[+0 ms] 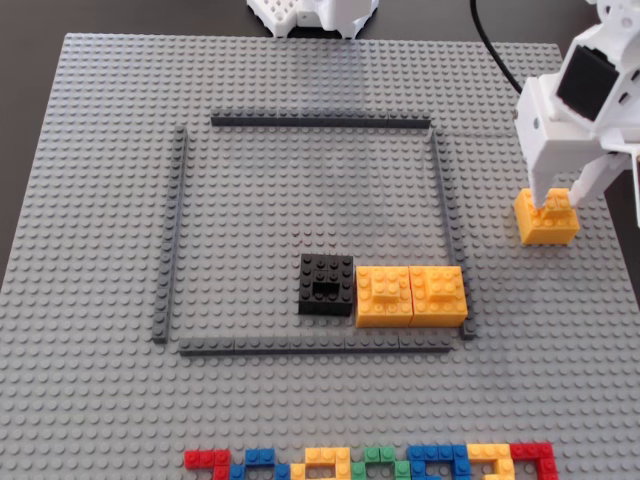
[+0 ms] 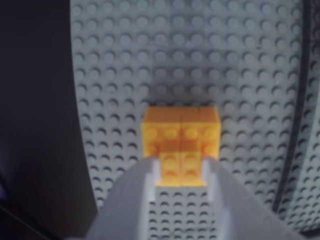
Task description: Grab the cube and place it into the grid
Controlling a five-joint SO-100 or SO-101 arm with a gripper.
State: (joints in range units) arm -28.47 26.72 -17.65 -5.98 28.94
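The cube (image 1: 547, 228), a yellow-orange block with a small raised piece on top, stands on the grey baseplate right of the grid (image 1: 320, 122), outside its right strip. My gripper (image 1: 553, 203) comes down on it from above, one finger on each side of the raised piece. In the wrist view the cube (image 2: 181, 131) sits at centre, and my gripper (image 2: 181, 169) has both fingers pressed against the sides of the raised piece. The cube rests on the plate. A grid strip (image 2: 295, 125) runs down the right edge of the wrist view.
Inside the grid's lower right corner lie a black block (image 1: 327, 285) and two joined yellow blocks (image 1: 411, 296). A row of small multicoloured bricks (image 1: 370, 463) lines the front edge. The baseplate's right edge (image 1: 610, 250) is close to the cube. A white object (image 1: 310, 15) stands at the back.
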